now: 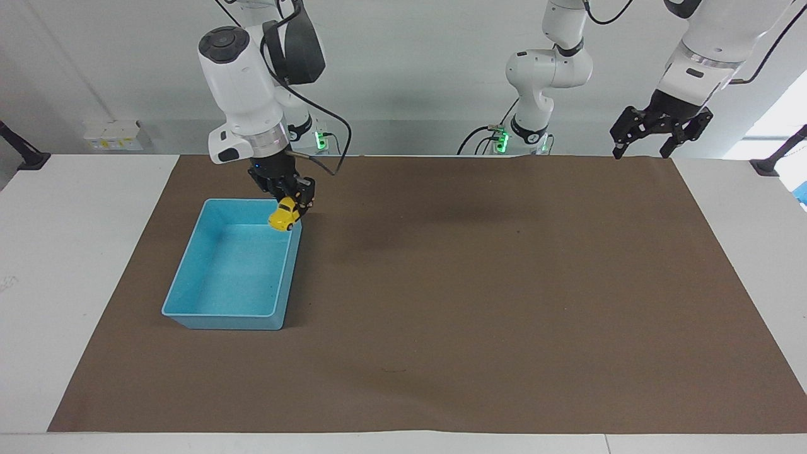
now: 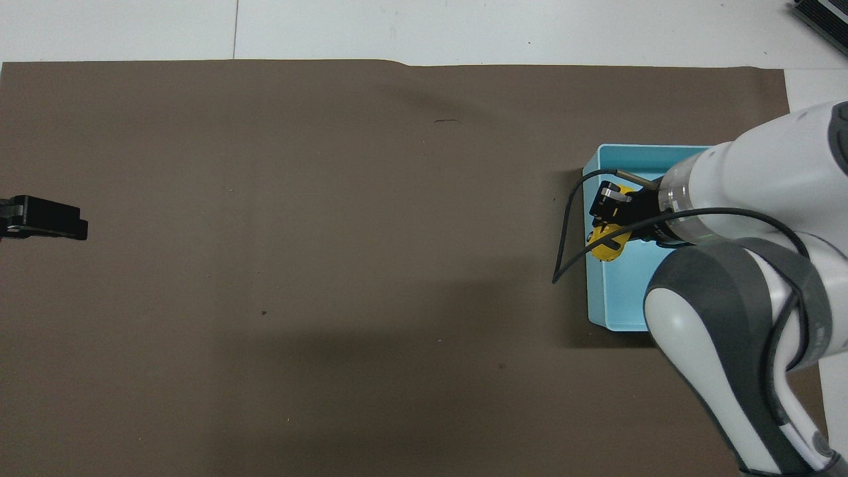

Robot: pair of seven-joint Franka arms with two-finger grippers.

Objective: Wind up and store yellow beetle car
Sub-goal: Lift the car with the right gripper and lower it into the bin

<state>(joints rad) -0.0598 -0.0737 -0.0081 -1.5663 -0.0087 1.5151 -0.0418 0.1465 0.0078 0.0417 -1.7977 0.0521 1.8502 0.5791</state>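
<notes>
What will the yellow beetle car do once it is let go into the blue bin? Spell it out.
The yellow beetle car, held tilted by the right gripper over the blue bin, looks small and rigid, so it probably drops lightly. It has wheels, so it may roll along the bin's flat floor. The walls should stop it. The left gripper waits.

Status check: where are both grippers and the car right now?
Right gripper shut on car, held tilted over the bin's corner nearest the robots. Left gripper waits, raised, open, at its own end. Nothing in the way.
</notes>
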